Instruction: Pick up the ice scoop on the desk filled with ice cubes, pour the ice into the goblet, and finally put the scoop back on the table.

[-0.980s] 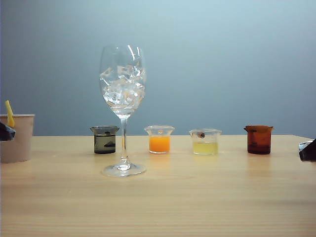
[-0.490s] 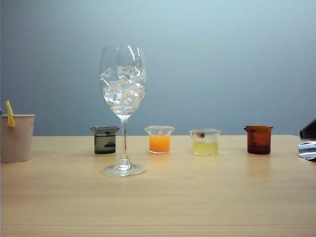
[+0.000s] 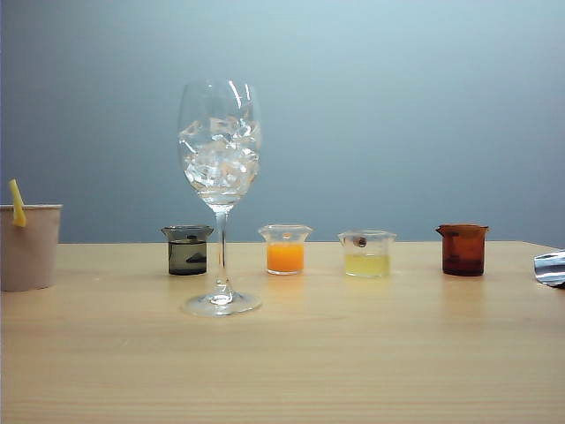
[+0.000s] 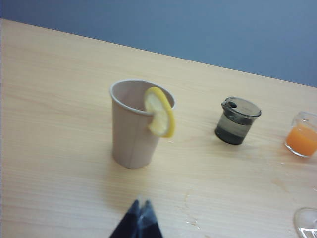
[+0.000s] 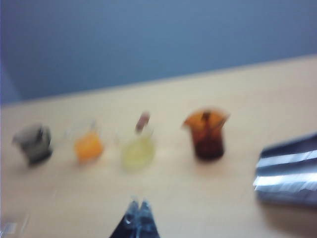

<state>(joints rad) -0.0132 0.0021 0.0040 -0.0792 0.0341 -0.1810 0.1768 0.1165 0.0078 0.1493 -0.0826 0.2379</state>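
The goblet (image 3: 219, 177) stands upright on the table (image 3: 353, 353), left of centre, its bowl holding a heap of ice cubes (image 3: 218, 159). The silver ice scoop (image 3: 550, 267) lies on the table at the far right edge, partly cut off; it is also in the right wrist view (image 5: 290, 171). My right gripper (image 5: 138, 204) is shut and empty, hanging above the table, apart from the scoop. My left gripper (image 4: 140, 204) is shut and empty, above the table near the paper cup (image 4: 133, 124). Neither gripper shows in the exterior view.
Behind the goblet runs a row of small beakers: dark (image 3: 186, 250), orange (image 3: 285, 249), pale yellow (image 3: 366, 253) and brown (image 3: 463, 249). The paper cup (image 3: 29, 246) with a yellow slice on its rim stands at the far left.
Both grippers have drawn back out of the exterior view, the left from beside the paper cup, the right from the scoop. The scoop now lies alone on the table.
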